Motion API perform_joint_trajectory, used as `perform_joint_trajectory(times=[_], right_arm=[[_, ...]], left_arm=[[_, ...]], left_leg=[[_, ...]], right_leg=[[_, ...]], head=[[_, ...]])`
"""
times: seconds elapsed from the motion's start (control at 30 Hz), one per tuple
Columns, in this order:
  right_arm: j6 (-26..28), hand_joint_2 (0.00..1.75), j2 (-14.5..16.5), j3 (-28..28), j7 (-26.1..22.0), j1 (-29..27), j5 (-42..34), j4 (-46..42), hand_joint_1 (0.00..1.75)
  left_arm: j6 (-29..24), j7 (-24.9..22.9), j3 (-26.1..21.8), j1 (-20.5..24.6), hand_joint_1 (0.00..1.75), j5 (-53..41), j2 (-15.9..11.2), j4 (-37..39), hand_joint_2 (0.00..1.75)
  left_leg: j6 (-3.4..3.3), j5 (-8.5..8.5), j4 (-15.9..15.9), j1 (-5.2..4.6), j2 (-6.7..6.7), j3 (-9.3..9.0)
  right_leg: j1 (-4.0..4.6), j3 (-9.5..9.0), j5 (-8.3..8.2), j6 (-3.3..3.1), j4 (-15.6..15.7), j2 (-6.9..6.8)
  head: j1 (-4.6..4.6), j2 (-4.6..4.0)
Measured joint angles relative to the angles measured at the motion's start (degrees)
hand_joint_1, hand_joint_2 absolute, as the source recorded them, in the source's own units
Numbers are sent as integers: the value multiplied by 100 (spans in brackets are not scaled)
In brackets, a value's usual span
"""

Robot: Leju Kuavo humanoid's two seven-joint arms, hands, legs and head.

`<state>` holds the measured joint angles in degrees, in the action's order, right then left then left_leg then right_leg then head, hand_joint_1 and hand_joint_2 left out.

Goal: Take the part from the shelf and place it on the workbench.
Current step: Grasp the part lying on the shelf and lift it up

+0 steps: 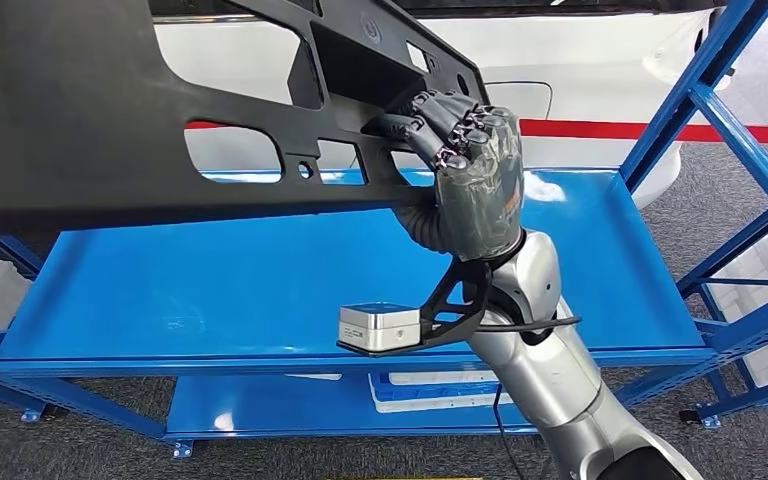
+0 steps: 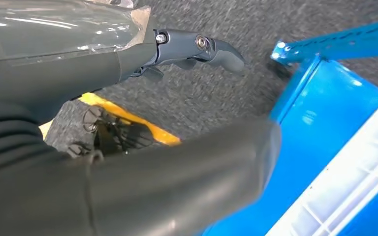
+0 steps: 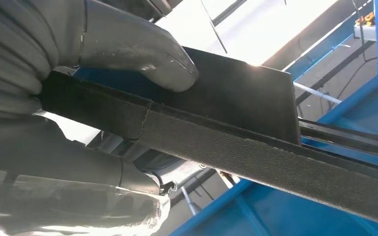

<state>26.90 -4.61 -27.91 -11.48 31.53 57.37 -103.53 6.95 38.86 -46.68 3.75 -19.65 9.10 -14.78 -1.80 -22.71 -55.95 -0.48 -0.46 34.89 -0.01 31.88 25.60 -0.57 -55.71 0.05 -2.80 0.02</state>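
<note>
Part point(image 1: 110, 110): large black plastic panel with several cut-out openings, raised above the blue shelf point(image 1: 260, 290), spanning from the head view's left edge to centre. Right hand point(image 1: 465, 165): fingers curled over the panel's lower edge through an opening, thumb beneath, clasping its right end; the right wrist view shows the thumb point(image 3: 142, 59) pressed on the panel point(image 3: 236, 128). Left hand point(image 2: 128, 147): seen over grey carpet point(image 2: 216, 93) beside the shelf's lower tier point(image 2: 325, 123), one finger extended; it grasps nothing.
</note>
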Motion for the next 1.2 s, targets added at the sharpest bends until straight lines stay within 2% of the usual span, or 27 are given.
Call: perform_joint_trajectory(times=[0.07,0.17,0.27,0.37,0.4,0.43,0.5,0.53,0.57,0.6,0.63,0.67,0.7,0.73,0.77,0.8,0.87,0.9,0.93,0.97,1.03,1.07,1.1,1.13,1.2], right_arm=[[-135,175,-18,2,59,-62,-362,-1,175],[-621,175,-58,96,-66,-286,-1847,-3,175],[-784,175,-70,357,-554,-700,-3199,-3,175],[-765,175,-72,608,-888,-1008,-3577,-28,175],[-757,175,-75,672,-927,-1091,-3606,-48,175],[-747,175,-80,726,-948,-1172,-3618,-70,175],[-730,175,-91,812,-970,-1318,-3615,-97,175],[-724,175,-95,842,-973,-1390,-3611,-104,175],[-721,175,-98,870,-973,-1460,-3607,-108,175],[-717,175,-101,895,-973,-1518,-3605,-113,175],[-716,175,-103,914,-973,-1563,-3604,-119,175],[-715,175,-104,929,-973,-1593,-3603,-130,175],[-714,175,-106,943,-977,-1617,-3601,-142,175],[-711,175,-107,956,-985,-1646,-3596,-160,175],[-709,175,-111,970,-994,-1669,-3592,-176,175],[-706,175,-116,982,-1003,-1695,-3589,-185,175],[-706,175,-125,994,-1017,-1725,-3586,-196,175],[-708,175,-126,994,-1020,-1735,-3586,-195,175],[-710,175,-126,994,-1023,-1739,-3586,-196,175],[-711,175,-126,994,-1024,-1740,-3587,-196,175],[-719,175,-126,995,-1031,-1748,-3590,-195,175],[-733,175,-127,995,-1039,-1751,-3602,-190,175],[-751,175,-127,994,-1050,-1752,-3619,-181,175],[-771,175,-127,994,-1061,-1743,-3646,-164,175],[-806,175,-125,993,-1078,-1677,-3702,-108,175]], left_arm=[[25,-112,2,1,0,-70,-4,42,175],[26,-290,2,2,0,-152,-20,80,175],[-29,-522,4,-24,0,-294,-75,108,175],[-87,-634,12,-55,0,-425,-109,114,175],[-92,-644,17,-54,0,-450,-111,115,175],[-87,-649,22,-49,0,-467,-113,115,175],[-57,-651,27,-43,0,-489,-118,116,175],[-32,-649,26,-42,0,-493,-121,116,175],[-6,-646,26,-43,0,-497,-120,116,175],[14,-644,25,-44,0,-502,-119,119,175],[30,-642,25,-45,0,-508,-117,122,175],[38,-639,25,-43,0,-515,-116,128,175],[39,-636,25,-42,0,-520,-124,132,175],[38,-632,25,-41,0,-524,-128,138,175],[33,-626,25,-39,0,-525,-134,143,175],[27,-621,25,-38,0,-525,-140,147,175],[16,-613,16,-42,0,-521,-141,152,175],[12,-612,9,-47,0,-519,-142,153,175],[8,-611,2,-53,0,-516,-143,155,175],[7,-611,-3,-56,0,-515,-143,156,175],[6,-611,-4,-54,0,-511,-143,157,175],[-1,-609,-9,-52,0,-505,-143,157,175],[-10,-604,-17,-52,0,-496,-143,157,175],[-19,-596,-32,-52,0,-487,-143,157,175],[-30,-571,-71,-44,0,-475,-148,157,175]], left_leg=[[0,0,0,0,0,0],[-11,-9,-11,-3,-1,4],[-87,-47,-56,-13,-10,21],[-167,8,28,-5,-3,-39],[-195,43,96,12,6,-79],[-218,76,160,32,15,-114],[-238,103,198,51,23,-125],[-233,106,192,52,23,-111],[-225,111,181,55,22,-94],[-212,116,166,63,21,-73],[-191,119,139,79,20,-46],[-160,118,97,97,18,-12],[-116,113,55,109,14,27],[-67,105,1,113,8,63],[-24,97,-64,108,-1,96],[13,94,-106,102,-12,122],[67,86,-178,119,-25,173],[93,22,-228,137,-19,208],[120,-132,-378,154,-6,271],[145,-369,-645,166,8,369],[181,-902,-1429,166,24,626],[187,-1060,-1747,166,25,705],[178,-1110,-1889,166,26,697],[154,-1051,-1787,163,26,564],[56,-810,-1032,141,25,0]], right_leg=[[0,1,0,0,0,0],[-10,-1,1,5,6,-2],[-39,-16,4,56,18,-8],[-20,-33,6,115,26,-6],[-11,-1,76,109,-60,-3],[-4,83,202,94,-262,-1],[-28,407,569,58,-995,3],[-47,571,714,70,-1370,3],[-72,659,779,110,-1591,2],[-100,645,757,172,-1609,1],[-134,497,643,255,-1362,-1],[-176,254,494,340,-930,-4],[-191,29,373,389,-567,4],[-192,-128,266,411,-300,23],[-187,-190,237,388,-185,43],[-166,-164,239,341,-222,62],[-187,-98,241,231,-234,66],[-194,-67,217,176,-245,60],[-201,-35,182,116,-244,53],[-200,8,144,62,-240,43],[-170,106,73,1,-244,21],[-154,156,37,-10,-246,12],[-138,204,3,-9,-248,6],[-124,244,-29,-3,-249,4],[-102,301,-89,16,-250,3]], head=[[0,0],[-1,0],[1,0],[2,0],[-1,0],[-4,0],[-9,0],[-10,0],[-10,0],[-10,0],[-10,0],[-10,0],[-11,0],[-12,0],[-13,0],[-7,0],[4,0],[10,0],[10,0],[12,0],[14,0],[14,0],[15,0],[14,0],[15,0]])
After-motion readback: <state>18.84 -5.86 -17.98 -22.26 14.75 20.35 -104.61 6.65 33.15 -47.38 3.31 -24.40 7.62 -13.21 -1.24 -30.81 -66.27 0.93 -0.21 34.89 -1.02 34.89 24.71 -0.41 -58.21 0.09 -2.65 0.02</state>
